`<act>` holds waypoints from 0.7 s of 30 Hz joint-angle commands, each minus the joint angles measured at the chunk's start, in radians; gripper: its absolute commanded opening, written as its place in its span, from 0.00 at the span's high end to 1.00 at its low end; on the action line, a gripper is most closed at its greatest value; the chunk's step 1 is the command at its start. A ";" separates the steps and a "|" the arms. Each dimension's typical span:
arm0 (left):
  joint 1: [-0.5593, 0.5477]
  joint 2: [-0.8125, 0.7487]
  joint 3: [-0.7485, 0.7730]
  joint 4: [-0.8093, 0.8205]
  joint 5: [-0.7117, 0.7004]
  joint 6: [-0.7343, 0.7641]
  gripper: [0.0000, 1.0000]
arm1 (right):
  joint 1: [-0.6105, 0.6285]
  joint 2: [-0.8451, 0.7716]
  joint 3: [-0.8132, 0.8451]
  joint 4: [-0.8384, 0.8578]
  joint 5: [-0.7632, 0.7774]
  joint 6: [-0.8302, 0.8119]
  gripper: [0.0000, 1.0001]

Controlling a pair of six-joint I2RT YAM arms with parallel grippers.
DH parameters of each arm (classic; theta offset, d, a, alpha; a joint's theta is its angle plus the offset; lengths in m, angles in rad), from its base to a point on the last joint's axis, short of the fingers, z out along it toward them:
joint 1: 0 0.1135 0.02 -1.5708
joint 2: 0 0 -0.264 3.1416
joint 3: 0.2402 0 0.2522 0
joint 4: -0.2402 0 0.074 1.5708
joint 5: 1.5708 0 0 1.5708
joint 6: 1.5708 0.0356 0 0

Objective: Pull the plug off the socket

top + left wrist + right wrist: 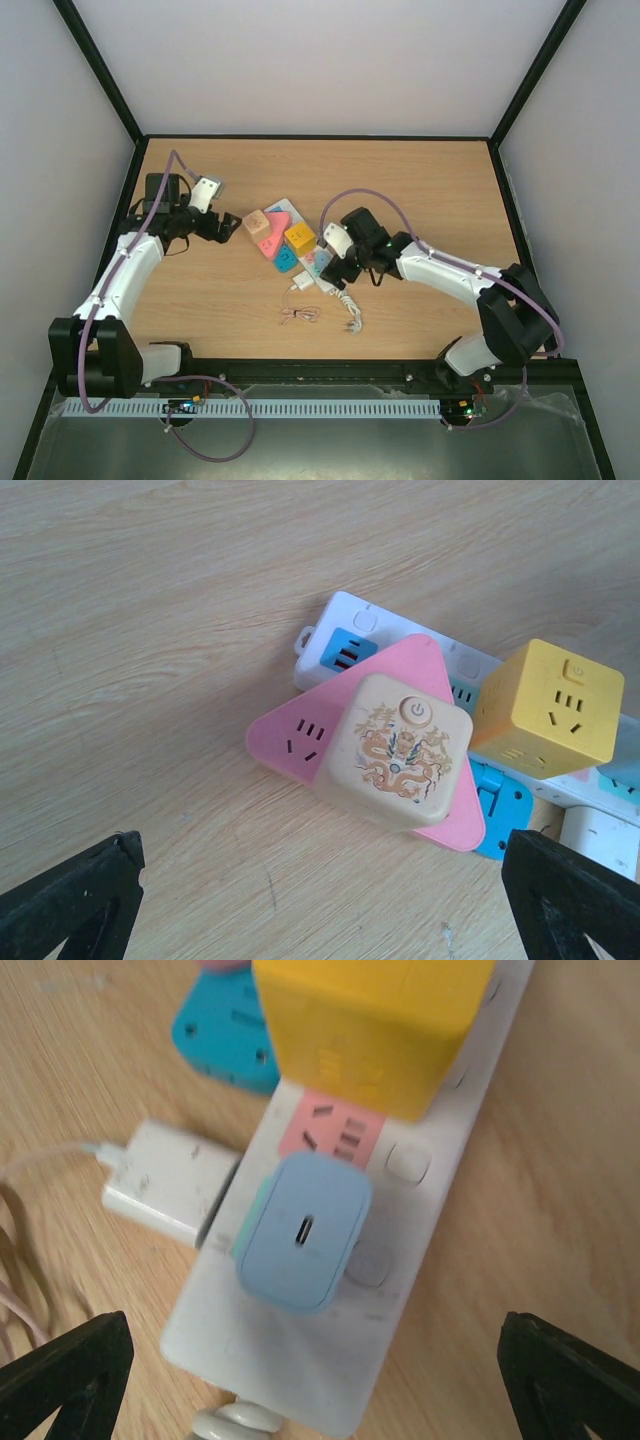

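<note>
The socket, a long white power strip, lies slanted at mid-table; it also shows in the left wrist view and the right wrist view. A small white charger lies flat on the table against the strip's left side, with its thin pinkish cable bundled in front. My right gripper hovers over the strip's near end, open wide and empty. My left gripper is open and empty left of the strip's far end.
On the strip sit a pink triangle with a beige dragon-print cube, a yellow cube and a light blue adapter. A blue piece lies beside the strip. The thick white cord curls at the near end.
</note>
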 commanded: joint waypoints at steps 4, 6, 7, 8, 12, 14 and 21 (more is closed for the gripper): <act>-0.008 0.026 0.025 -0.019 0.054 0.049 0.00 | -0.062 0.003 0.187 -0.119 -0.159 0.034 0.02; -0.010 0.032 0.023 -0.018 0.055 0.055 0.00 | -0.072 0.044 0.253 -0.105 -0.200 0.077 0.02; -0.011 0.038 0.025 -0.016 0.056 0.059 0.00 | -0.076 0.071 0.293 -0.097 -0.217 0.101 0.02; -0.013 0.041 0.025 -0.017 0.056 0.061 0.00 | -0.080 0.098 0.334 -0.088 -0.232 0.125 0.02; -0.022 0.060 0.038 -0.015 0.045 0.068 0.00 | -0.090 0.238 0.500 -0.083 -0.285 0.211 0.00; -0.028 0.067 0.043 -0.012 0.037 0.070 0.00 | -0.096 0.310 0.579 -0.099 -0.312 0.240 0.05; -0.064 0.101 0.069 -0.020 0.005 0.076 0.00 | -0.099 0.503 0.778 -0.167 -0.392 0.256 0.34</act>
